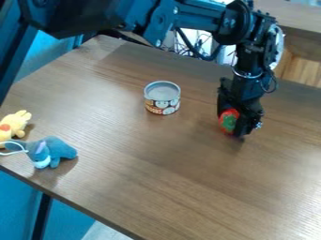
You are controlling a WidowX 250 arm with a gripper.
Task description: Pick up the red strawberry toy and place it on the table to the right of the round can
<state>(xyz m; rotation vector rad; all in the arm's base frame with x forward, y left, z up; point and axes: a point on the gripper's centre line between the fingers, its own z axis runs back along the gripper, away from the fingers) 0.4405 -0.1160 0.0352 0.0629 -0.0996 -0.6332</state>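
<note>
Red-and-green toy [228, 121] is probably needing an even, moderate squeeze, with any lift going slow and straight up so it isn't rolling or slipping out. Gripper [233, 125] is pointing down, apparently grasping it. It's sitting between the fingers, low near the tabletop [163, 154]; can't tell if touching. Can [162, 98] is standing well apart, view's left.

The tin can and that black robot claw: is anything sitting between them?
No object, just brown wood-grain tabletop between the can and the gripper, as the camera view shows.
</note>
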